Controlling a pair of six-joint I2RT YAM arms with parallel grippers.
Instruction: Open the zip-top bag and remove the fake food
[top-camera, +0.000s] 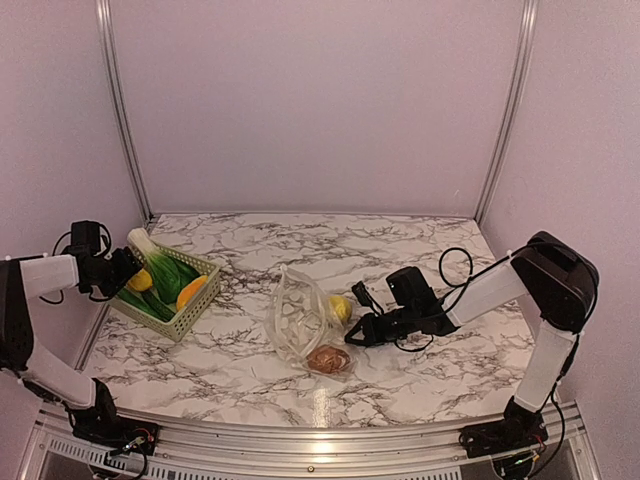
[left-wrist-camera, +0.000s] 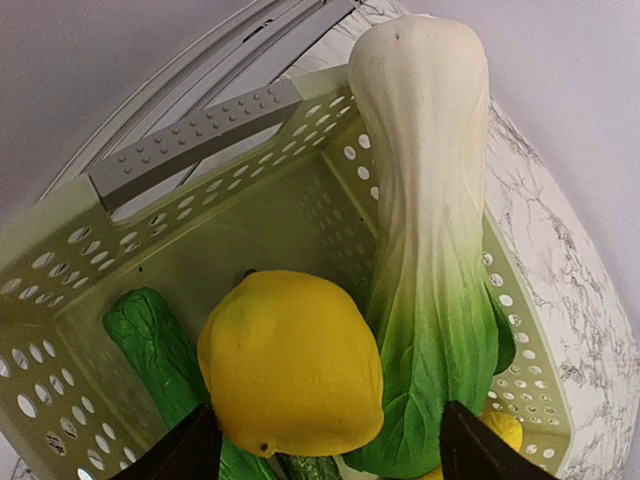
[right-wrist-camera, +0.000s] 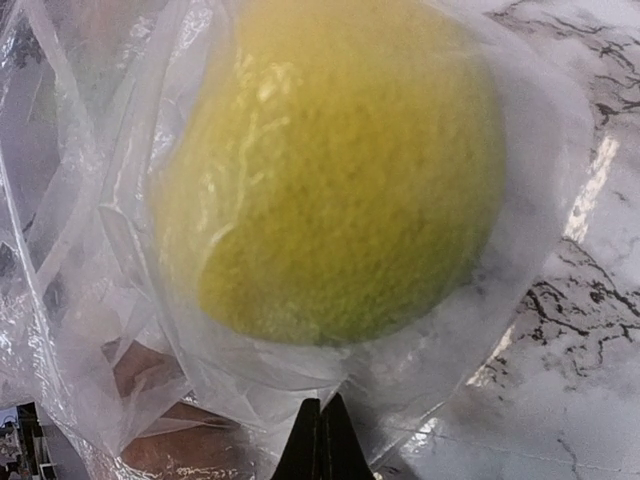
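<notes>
From above, a clear, crinkly zip-top bag (top-camera: 298, 322) lies mid-table on the grey-veined marble tabletop (top-camera: 400, 250), its film bulging upward. Inside it, a rounded yellow bagged lemon (top-camera: 341, 307) sits at the right edge and a brown round lump (top-camera: 328, 358) at the near end. The right gripper (top-camera: 355, 331) meets the bag's right edge, just beside that lemon. Well apart to the left, the left gripper (top-camera: 128, 274) hangs over a pale green slatted plastic basket (top-camera: 178, 325). The basket holds a white-stemmed green leafy vegetable (top-camera: 160, 262) and a rounded orange-yellow fruit (top-camera: 191, 292).

In the left wrist view, the jaws stand wide apart. A yellow plastic lemon (left-wrist-camera: 290, 365) lies between the dark fingers (left-wrist-camera: 185, 455), resting on green pieces in the basket (left-wrist-camera: 200, 200). A clear gap separates it from the right-hand finger, so nothing is clamped. The leafy vegetable (left-wrist-camera: 430, 250) leans along the basket's wall.

In the right wrist view, the fingertips (right-wrist-camera: 312, 440) are pressed fully together, with the bag's film (right-wrist-camera: 100, 250) drawn down into them and pinched. The bagged lemon (right-wrist-camera: 340, 180) sits just beyond the tips, behind the film. The brown lump (right-wrist-camera: 170, 445) shows at lower left.
</notes>
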